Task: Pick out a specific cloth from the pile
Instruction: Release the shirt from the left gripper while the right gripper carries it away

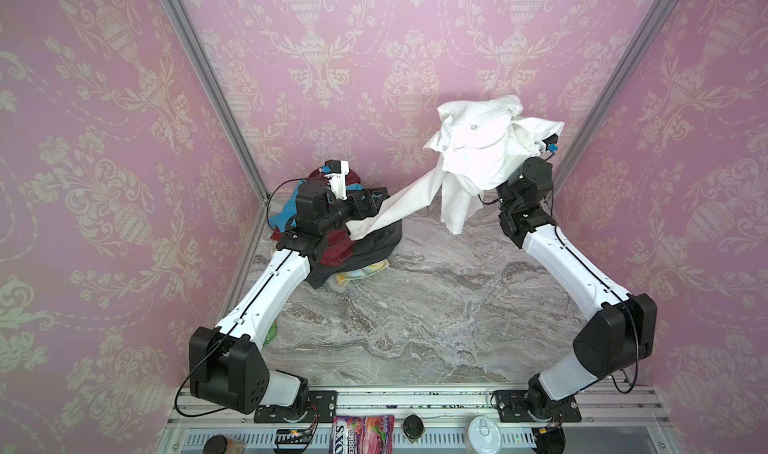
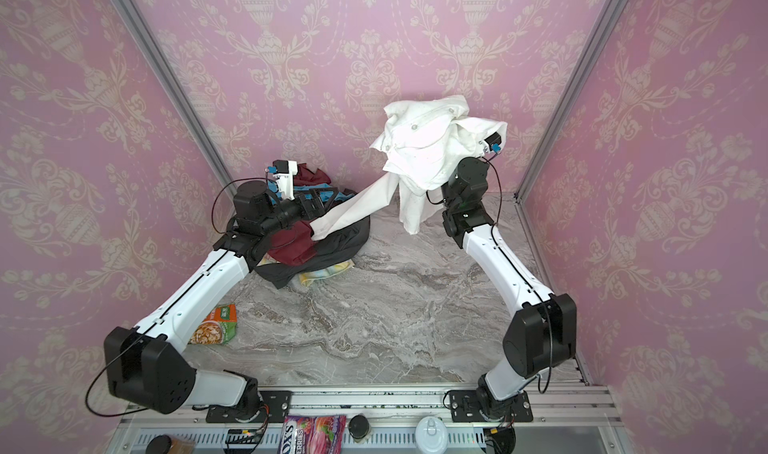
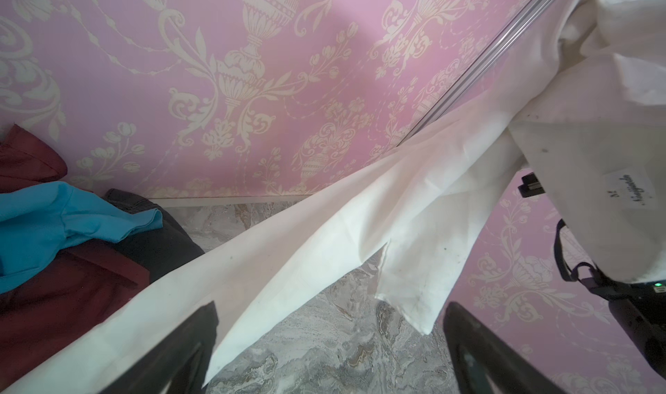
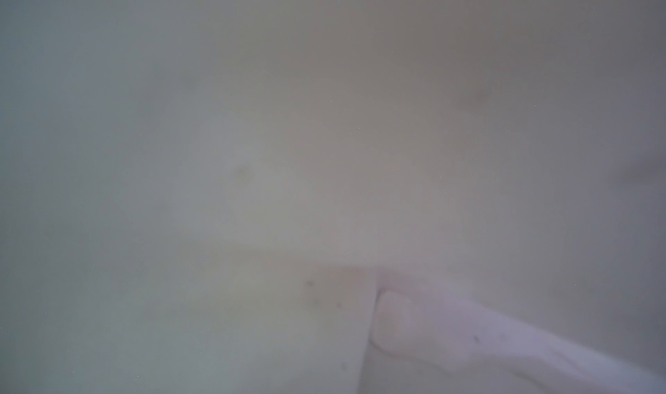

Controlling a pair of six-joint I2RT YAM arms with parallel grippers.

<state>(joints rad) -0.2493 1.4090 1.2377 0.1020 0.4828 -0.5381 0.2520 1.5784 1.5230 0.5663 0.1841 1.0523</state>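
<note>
My right end effector is sitting closed, buried under the white shirt [image 1: 473, 149]. The shirt is hanging bunched off it, high over the back right of the worktop [image 1: 436, 306]. Its long axis is running diagonally: one sleeve [image 1: 399, 207] is stretching down-left to the pile [image 1: 332, 250], its end resting on the dark grey garment [image 1: 376, 248]. My left end effector [image 1: 369, 202] is hovering beside that sleeve, fingers wide apart, gripping nothing.
</note>
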